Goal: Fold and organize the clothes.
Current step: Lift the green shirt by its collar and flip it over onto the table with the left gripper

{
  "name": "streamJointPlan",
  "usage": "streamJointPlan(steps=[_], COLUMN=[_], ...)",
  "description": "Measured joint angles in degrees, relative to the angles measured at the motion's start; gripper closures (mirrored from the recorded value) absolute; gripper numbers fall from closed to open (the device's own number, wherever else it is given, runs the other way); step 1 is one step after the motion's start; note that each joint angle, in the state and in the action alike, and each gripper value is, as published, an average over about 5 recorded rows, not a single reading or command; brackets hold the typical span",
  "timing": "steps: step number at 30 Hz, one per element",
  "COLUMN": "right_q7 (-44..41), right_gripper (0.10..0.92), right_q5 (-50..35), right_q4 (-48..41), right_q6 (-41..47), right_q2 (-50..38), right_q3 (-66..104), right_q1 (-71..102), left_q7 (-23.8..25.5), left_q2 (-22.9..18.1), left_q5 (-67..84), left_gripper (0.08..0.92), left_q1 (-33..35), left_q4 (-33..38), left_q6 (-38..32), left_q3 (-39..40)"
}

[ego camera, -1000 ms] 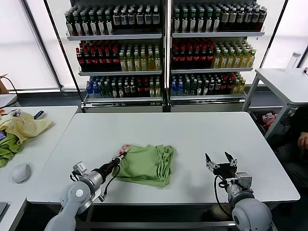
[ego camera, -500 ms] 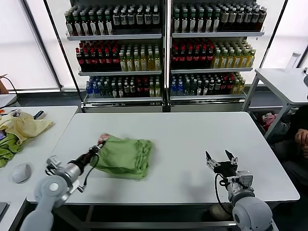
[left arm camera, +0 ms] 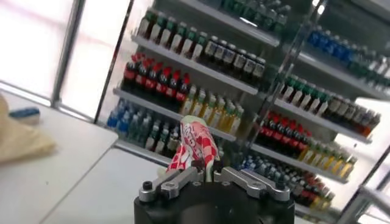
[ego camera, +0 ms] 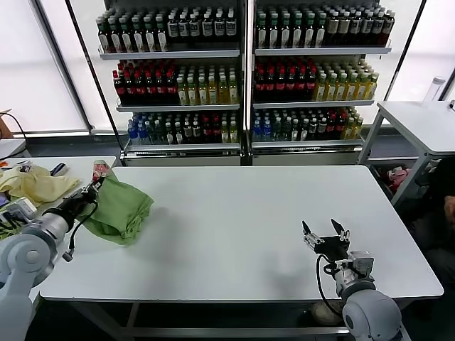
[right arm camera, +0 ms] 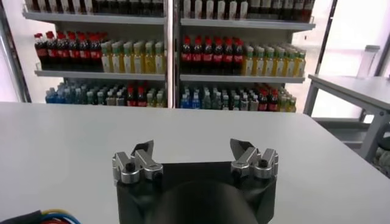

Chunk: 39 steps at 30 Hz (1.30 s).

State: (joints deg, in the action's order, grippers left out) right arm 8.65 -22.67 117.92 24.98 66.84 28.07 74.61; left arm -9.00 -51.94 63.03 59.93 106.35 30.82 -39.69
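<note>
The clothes, a folded light green shirt [ego camera: 122,208], lie at the far left edge of the white table [ego camera: 249,213], bunched and partly lifted. My left gripper [ego camera: 94,186] is shut on the shirt's edge, where the red-and-white print [left arm camera: 195,146] sticks up between the fingers [left arm camera: 177,181]. In the head view that print [ego camera: 100,170] shows just above the gripper. My right gripper [ego camera: 324,232] waits near the front right of the table, open and holding nothing; in the right wrist view its fingertips [right arm camera: 144,150] stand wide apart over bare tabletop.
A second table [ego camera: 64,167] at the left carries a pale yellow cloth [ego camera: 34,185] and a darker green one. Drink shelves [ego camera: 242,71] fill the back. Another white table [ego camera: 419,121] stands at the right.
My left gripper has dragged the folded shirt across the table from near the middle to the far left edge. The right arm has stayed put.
</note>
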Motion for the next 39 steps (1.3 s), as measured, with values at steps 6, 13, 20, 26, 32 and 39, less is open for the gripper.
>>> streamJointPlan(steps=[6,13,20,26,32,39], right_q7=[0.0,-0.1,-0.2,-0.4,-0.5,-0.2], right_gripper=[0.203,0.203,0.203,0.203,0.203,0.203], right_q5=[0.1,0.1,-0.1,-0.5,-0.6,-0.4], right_q4=[0.3,0.5,0.7,0.7,0.1,-1.2], right_q6=[-0.3,-0.4,-0.5,-0.5,-0.5,-0.6], right_q2=[0.5,0.6,0.5,0.1,0.0,0.5], right_q3=[0.7,1.6,2.7,3.2,2.8,1.2], right_q1=[0.3,0.4,0.7,0.3,-0.6,-2.4], left_q7=[-1.3,-3.7,-5.8,-5.9,-3.7,-1.5], left_q2=[-2.9,-10.0,-17.6,-23.4,-25.9,-25.8], left_q5=[-12.1,-21.5,-25.3,-31.4,-36.5,-38.2], left_gripper=[0.877,0.877,0.877,0.860,0.707,0.508], left_q1=[-1.6,-5.8,-11.4,-15.1,-16.4,-15.5], left_q4=[0.5,0.1,-3.8,-10.1,-12.7,-10.5], left_q6=[-1.0,-0.8,-0.8,-1.6,-3.7,-5.9], left_q3=[7.2,18.0,27.8,34.1,38.6,41.2])
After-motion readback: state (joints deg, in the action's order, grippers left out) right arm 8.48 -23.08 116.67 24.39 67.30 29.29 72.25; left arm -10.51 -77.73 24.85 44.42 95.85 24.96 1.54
